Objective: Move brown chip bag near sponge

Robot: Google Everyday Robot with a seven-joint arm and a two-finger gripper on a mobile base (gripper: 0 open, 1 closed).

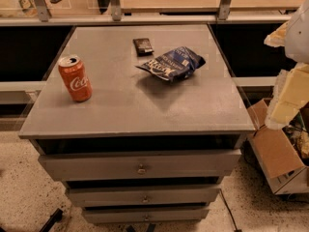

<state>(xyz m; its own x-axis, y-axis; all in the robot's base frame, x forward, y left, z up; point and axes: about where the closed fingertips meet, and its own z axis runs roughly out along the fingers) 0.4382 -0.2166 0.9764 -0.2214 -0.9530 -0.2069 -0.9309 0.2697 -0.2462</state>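
Observation:
A small dark brown packet (143, 46) lies flat at the back middle of the grey cabinet top (145, 105); it looks like the brown chip bag. I cannot make out a sponge anywhere. My gripper (281, 34) is at the right edge of the view, raised beside the cabinet's right side. It is well to the right of the packet and touches nothing on the top. The pale piece below is one of its open fingers.
A crumpled blue chip bag (171, 63) lies just right of the dark packet. An orange Coca-Cola can (75, 78) stands upright at the left. The cabinet has three drawers (140, 167). An open cardboard box (277, 153) sits on the floor to the right.

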